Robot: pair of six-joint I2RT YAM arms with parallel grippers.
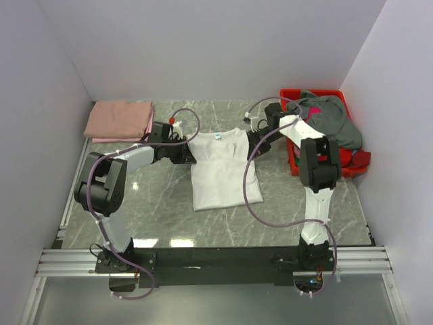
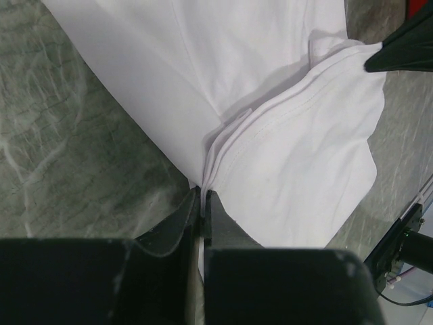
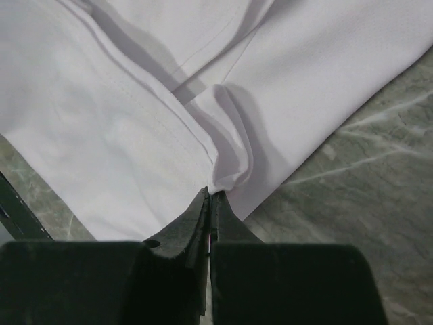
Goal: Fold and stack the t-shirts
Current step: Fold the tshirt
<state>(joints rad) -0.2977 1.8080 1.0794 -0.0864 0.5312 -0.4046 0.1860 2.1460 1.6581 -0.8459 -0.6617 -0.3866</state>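
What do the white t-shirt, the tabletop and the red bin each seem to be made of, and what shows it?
White t-shirt: soft matte cloth, probably cotton; it creases and shows stitched hems.
Tabletop: grey-green stone-look, glossy; pale veins and light reflections, possibly a laminate.
Red bin: likely rigid plastic; even colour, straight rim.

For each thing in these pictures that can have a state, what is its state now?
white t-shirt: lying on the table, partly folded up
salmon-pink t-shirt: folded, at the far left
grey t-shirt: crumpled, in the red bin
left gripper: shut on the white t-shirt
right gripper: shut on the white t-shirt
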